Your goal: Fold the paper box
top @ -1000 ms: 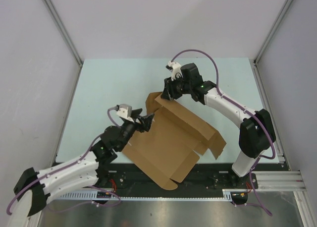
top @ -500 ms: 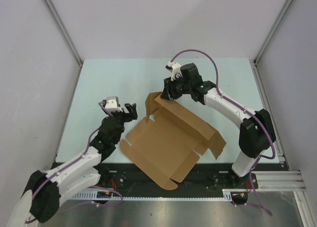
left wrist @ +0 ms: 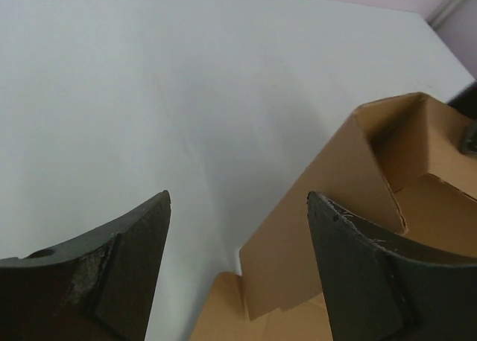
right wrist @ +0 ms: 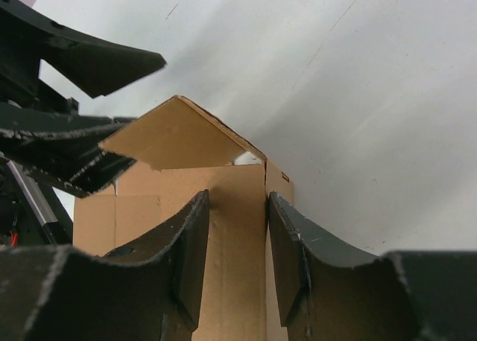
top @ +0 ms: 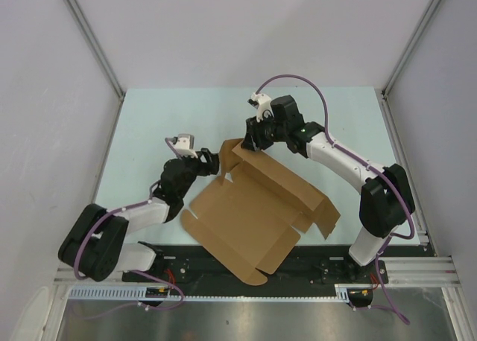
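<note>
pale table [top: 149,125] had the paper box [top: 253,211] lying half-folded between both arms, its far-left corner standing up. right gripper [top: 252,144] was pinching that raised wall. left gripper [top: 212,163] sat just beside the corner, jaws spread wide, gripping nothing.

— Which item did you log?
— One paper box [top: 253,214]: plain brown cardboard, die-cut, unprinted.
— Where did you find it?
— On the table [top: 168,125], toward its near edge, turned at a slant, the main panel lying flat and open.
— Condition?
— Partly folded. The far-left corner stood raised, with an upright wall [top: 240,149] and a side flap [top: 228,158] angled beside it. The right end flap [top: 326,220] was lifted. A rounded tab [top: 253,274] lay flat nearest you.
</note>
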Motion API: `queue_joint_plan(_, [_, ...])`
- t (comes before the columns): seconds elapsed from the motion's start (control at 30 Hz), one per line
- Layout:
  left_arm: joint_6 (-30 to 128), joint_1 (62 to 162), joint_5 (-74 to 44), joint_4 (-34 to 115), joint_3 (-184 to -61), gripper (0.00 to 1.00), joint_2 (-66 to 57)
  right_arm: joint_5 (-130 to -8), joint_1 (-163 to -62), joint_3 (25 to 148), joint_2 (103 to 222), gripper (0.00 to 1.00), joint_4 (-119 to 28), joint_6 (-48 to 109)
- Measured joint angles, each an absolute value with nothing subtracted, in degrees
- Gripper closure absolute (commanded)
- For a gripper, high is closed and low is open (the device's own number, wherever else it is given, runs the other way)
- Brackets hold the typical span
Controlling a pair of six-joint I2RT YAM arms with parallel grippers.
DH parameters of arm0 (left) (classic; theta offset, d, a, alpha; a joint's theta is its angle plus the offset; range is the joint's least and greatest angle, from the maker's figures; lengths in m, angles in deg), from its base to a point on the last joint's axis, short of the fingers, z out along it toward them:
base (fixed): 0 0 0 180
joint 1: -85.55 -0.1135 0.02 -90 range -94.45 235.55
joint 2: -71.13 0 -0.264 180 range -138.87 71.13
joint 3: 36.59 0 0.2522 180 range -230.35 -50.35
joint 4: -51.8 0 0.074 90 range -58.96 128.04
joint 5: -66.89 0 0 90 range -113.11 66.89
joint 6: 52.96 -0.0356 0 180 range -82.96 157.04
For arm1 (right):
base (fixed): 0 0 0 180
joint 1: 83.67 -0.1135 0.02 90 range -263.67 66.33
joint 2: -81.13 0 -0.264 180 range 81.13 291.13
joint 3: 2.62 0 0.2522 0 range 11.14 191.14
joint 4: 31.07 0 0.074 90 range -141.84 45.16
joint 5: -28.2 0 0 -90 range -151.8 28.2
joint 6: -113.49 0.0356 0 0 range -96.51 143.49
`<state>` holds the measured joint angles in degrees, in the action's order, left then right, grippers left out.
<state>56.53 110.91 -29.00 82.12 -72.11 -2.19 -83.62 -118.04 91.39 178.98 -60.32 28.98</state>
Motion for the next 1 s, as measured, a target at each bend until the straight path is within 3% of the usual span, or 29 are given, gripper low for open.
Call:
queue_joint_plan(0.33, [56.1, 110.8, -16.0, 90.8, -73.7, 0.25, -9.1, -82.7, -118.0, 91.4, 179.0, 0.6, -60.1, 29.0])
queue_joint_plan(1.0, [53.4, 111.6, -5.1, 98.6, -73.3, 0.16, -12.6, -83.4, -117.8, 91.4, 179.0, 0.6, -60.1, 29.0])
